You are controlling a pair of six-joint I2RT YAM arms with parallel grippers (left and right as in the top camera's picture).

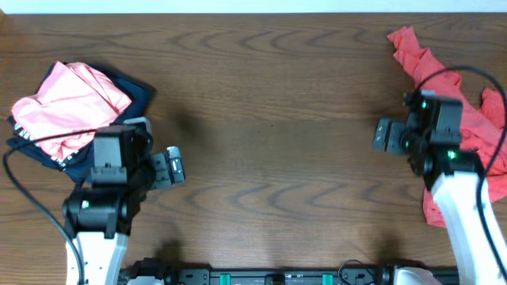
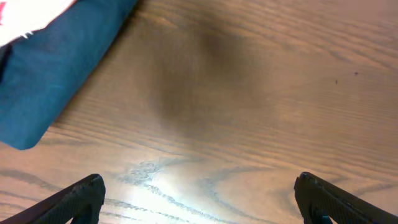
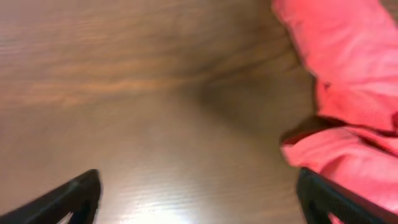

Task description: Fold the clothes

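Overhead view shows the right gripper [image 1: 383, 136] with its fingers spread wide and nothing between them, above bare wood of the table [image 1: 269, 95]. The coral-red T-shirt [image 1: 420, 59] lies crumpled behind this gripper and partly under its arm; the fingers point away from it. From the right wrist camera, the right gripper [image 3: 199, 193] is wide open over wood, and the T-shirt [image 3: 348, 56] lies ahead and to one side, with its lower fold just beside one finger [image 3: 323, 196]. The left gripper [image 1: 170, 168] is also wide open and holds nothing, well apart from the T-shirt. Near it lie a salmon-pink folded garment [image 1: 67, 107] and a dark navy garment [image 2: 56, 68].
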